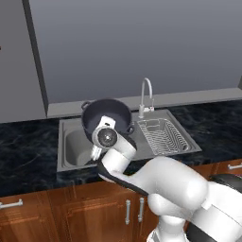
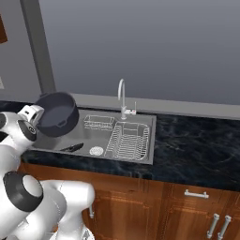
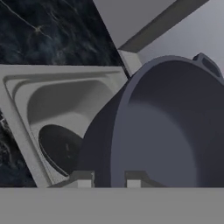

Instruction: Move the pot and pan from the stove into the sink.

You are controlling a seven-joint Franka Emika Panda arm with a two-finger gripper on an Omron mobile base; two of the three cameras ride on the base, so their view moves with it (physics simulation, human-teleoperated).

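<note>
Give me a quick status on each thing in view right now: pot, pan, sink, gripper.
pot: lifted and tilted above the sink, held by its rim.
pan: lying in the sink basin.
sink: holds the pan; a wire rack sits on its right side.
gripper: shut on the pot's rim, one finger on each side of the wall.

I have the arm (image 1: 156, 182) bent forward from the base, its white upper links folded low and the forearm reaching up and ahead to the wrist (image 1: 105, 137). From the right base camera the wrist sits at the far left edge, hand tilted upward. My gripper (image 3: 106, 178) is clamped tight on the rim of the pot (image 1: 106, 118): in the hand camera one fingertip sits outside the wall, the other inside, and the pot hangs tipped, carried on that pinch.
</note>
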